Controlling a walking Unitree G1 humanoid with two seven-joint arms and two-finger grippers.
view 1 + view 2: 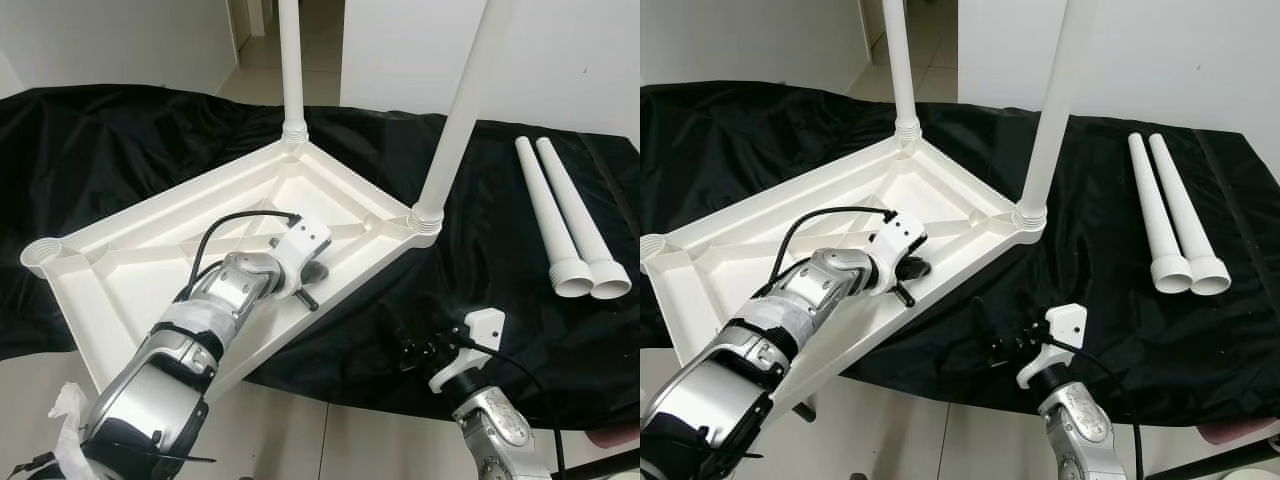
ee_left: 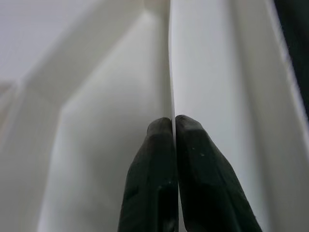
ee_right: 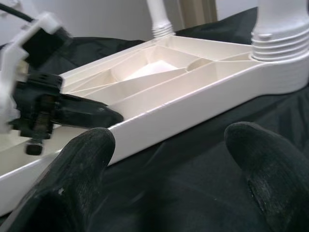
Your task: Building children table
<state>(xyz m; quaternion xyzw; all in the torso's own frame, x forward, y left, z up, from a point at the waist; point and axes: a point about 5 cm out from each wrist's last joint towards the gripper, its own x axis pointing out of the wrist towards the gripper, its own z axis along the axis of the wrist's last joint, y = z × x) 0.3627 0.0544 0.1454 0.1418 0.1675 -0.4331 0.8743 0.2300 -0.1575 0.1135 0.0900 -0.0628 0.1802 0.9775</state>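
Tabletop lay upside-down on black cloth, two legs fitted far side. Your left gripper pinched near rim; right gripper gaped. Two loose legs remained right.

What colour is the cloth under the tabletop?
Black cloth; clearest in the left eye view.

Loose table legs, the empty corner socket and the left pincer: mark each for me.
loose table legs [image 1: 560,215], left eye view, on the shaft of one of the pair lying on the cloth.
empty corner socket [image 1: 40,255], left eye view, on its round rim.
left pincer [image 1: 908,272], right eye view, at the tabletop's edge wall.
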